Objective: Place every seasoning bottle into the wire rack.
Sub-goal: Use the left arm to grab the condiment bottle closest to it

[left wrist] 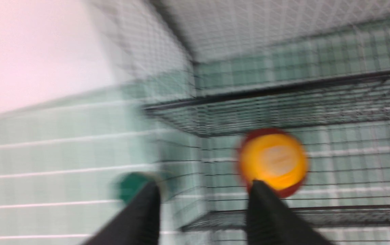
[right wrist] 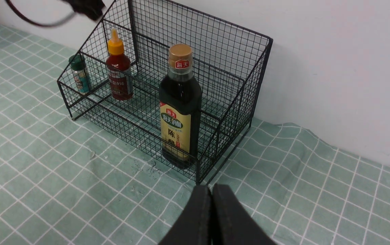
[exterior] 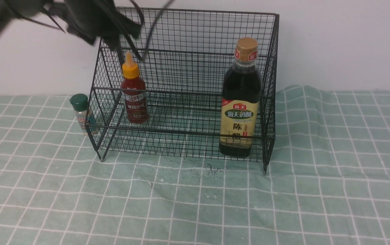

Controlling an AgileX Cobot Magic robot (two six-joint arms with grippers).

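Front view: the wire rack (exterior: 181,131) stands on the surface (exterior: 188,211), which is covered with a green cloth in a white grid, close to the pale wall (exterior: 344,44) on the far side. Inside the rack, toward its left end, the red sauce bottle (exterior: 135,98) stands upright with its orange nozzle cap pointing up. Toward the right end, also inside, is the tall dark vinegar bottle (exterior: 240,102), upright, its tan cap above a yellow label. The small clear shaker (exterior: 85,114) with a green cap is outside the rack, just beside its left side, on the surface.

The left arm (exterior: 92,20) reaches in from the left, over the rack's left end. In the left wrist view, the left gripper (left wrist: 203,200) has its fingers spread with nothing between them, near the red sauce bottle's cap. The right gripper (right wrist: 214,190) has its fingers pressed together, empty, nearer than the rack.
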